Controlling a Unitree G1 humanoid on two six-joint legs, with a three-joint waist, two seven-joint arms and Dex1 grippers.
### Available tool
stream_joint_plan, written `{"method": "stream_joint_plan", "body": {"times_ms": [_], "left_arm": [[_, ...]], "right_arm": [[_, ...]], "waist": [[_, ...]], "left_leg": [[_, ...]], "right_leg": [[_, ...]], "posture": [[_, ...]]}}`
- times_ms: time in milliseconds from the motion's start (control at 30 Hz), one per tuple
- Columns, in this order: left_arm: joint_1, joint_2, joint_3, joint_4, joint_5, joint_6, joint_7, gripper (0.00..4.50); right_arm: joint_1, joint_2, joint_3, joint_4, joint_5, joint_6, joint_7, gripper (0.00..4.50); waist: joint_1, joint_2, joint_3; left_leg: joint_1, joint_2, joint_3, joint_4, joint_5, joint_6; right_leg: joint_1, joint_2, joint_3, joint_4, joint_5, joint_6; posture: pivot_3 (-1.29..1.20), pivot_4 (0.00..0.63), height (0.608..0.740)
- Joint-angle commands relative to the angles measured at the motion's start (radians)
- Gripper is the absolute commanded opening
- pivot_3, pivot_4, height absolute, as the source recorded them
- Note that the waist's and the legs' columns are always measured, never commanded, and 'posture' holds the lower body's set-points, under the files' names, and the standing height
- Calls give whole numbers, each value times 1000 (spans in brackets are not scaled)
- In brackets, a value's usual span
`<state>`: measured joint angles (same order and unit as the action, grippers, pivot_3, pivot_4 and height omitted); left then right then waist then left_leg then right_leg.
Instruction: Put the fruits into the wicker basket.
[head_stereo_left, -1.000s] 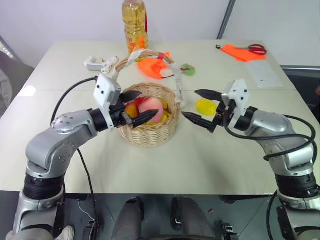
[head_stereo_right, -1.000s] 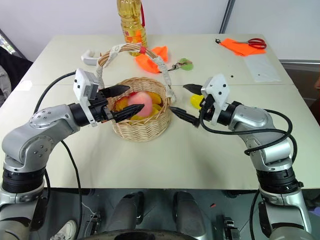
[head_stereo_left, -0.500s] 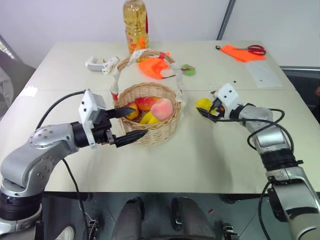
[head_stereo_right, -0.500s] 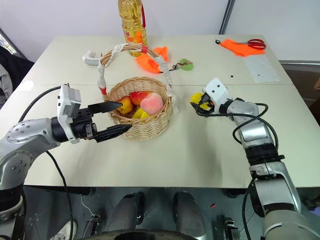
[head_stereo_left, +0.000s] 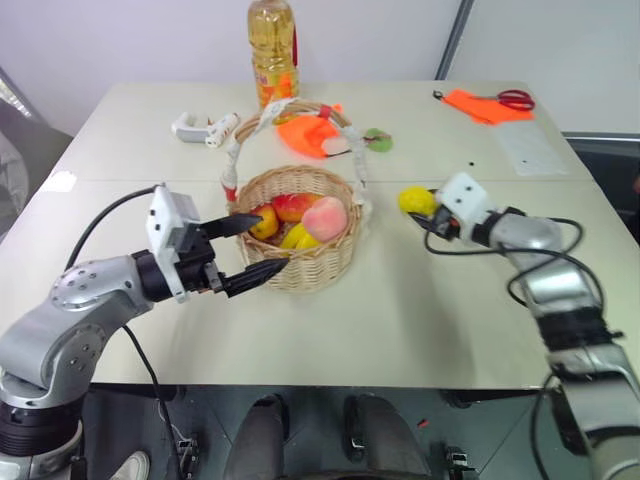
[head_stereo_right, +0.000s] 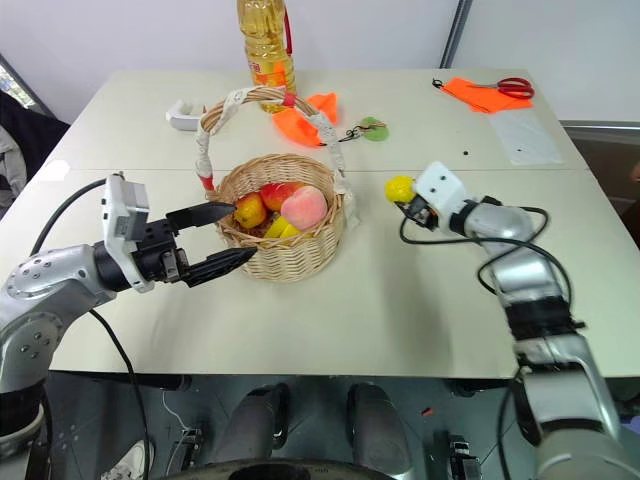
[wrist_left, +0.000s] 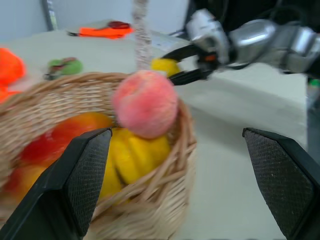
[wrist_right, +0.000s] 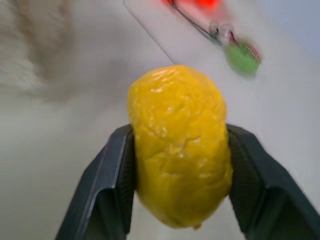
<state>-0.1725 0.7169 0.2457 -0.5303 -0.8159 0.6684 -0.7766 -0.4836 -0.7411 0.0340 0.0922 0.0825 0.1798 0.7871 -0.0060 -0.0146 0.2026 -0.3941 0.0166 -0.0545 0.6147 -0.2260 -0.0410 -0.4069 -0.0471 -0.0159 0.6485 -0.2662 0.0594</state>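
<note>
While the peach (head_stereo_left: 325, 217) and other fruits (head_stereo_left: 281, 212) sit in the wicker basket (head_stereo_left: 300, 268) ahead of the released left claw (head_stereo_left: 249, 250), the right claw (wrist_right: 177, 200) grasps the last yellow fruit (wrist_right: 179, 170) off the worktop (head_stereo_left: 400, 320), basket-bound.

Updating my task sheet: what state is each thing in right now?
Left hand: open, empty, beside the basket.
Right hand: shut on the yellow fruit.
Wicker basket: upright, holding fruits.
Peach: in the basket, on top.
Oil bottle: upright.
</note>
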Motion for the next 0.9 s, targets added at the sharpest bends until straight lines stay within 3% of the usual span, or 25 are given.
{"method": "stream_joint_plan", "body": {"times_ms": [33,200,367,567,733,767,900], "left_arm": [[31,-3,56,26,23,-76,-28,4500],[67,-4,71,85,76,-164,-57,4500],[85,-13,83,91,71,-198,-70,4500],[117,-18,98,56,57,-201,-55,4500],[129,-26,99,39,57,-205,-37,4500],[131,-27,99,38,58,-206,-35,4500],[135,-37,94,32,62,-212,-29,4500]], "right_arm": [[94,-63,-95,-316,236,141,154,1890],[52,-8,-93,-572,466,349,116,1890],[-140,172,137,-564,293,413,-72,1890],[-301,361,286,-429,170,452,-184,1890],[-325,369,307,-403,104,409,-181,4273],[-317,359,293,-413,105,402,-173,4468],[-224,271,174,-502,189,385,-87,4468]], "waist": [[-2,0,0],[-14,0,0],[-10,-1,0],[-8,-1,0],[-5,-1,0],[-7,-1,0],[-3,-1,-1]], "left_leg": [[0,0,0,0,0,1],[4,3,3,0,-1,1],[4,9,3,2,-1,1],[0,9,5,1,0,0],[0,9,6,0,0,0],[0,9,6,0,0,0],[0,9,6,0,0,0]], "right_leg": [[0,0,0,0,0,0],[1,2,2,0,-1,-4],[0,6,2,0,2,-10],[-4,8,3,0,4,-13],[-5,8,4,-1,5,-9],[-5,8,4,-1,5,-10],[-4,8,4,-1,4,-11]], "posture": [[0,150,740],[0,150,740],[0,150,740],[0,150,740],[0,150,740],[0,150,740],[0,150,740]]}}
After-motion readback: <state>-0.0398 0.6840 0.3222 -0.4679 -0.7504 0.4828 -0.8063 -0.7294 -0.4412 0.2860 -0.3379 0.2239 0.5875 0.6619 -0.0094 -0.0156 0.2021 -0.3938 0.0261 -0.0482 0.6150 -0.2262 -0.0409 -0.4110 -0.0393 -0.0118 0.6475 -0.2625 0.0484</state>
